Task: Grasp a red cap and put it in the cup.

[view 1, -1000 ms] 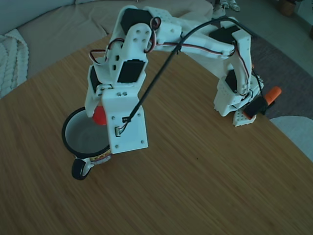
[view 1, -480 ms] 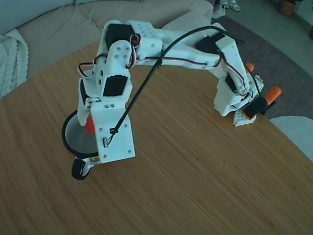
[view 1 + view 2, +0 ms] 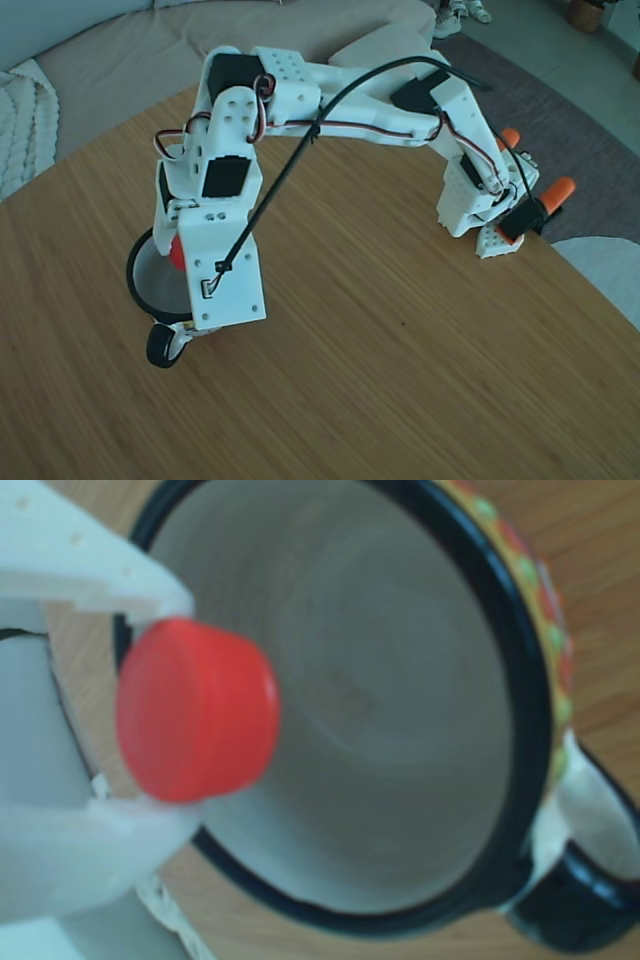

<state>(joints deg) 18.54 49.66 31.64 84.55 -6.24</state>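
You are pinching the red cap (image 3: 195,712) across its rim; the gripper (image 3: 140,705) is closing snugly on it, left of frame, over the cup (image 3: 520,680) mouth. Light, rigid, probably slick plastic.

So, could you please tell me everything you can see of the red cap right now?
The red cap is a small, smooth, bright red disc that looks like plastic, with a flat top and rounded edge. It is held on edge between the white fingers of the gripper, which press on it from both sides. It hangs over the open mouth of the cup, near the rim, touching nothing else.
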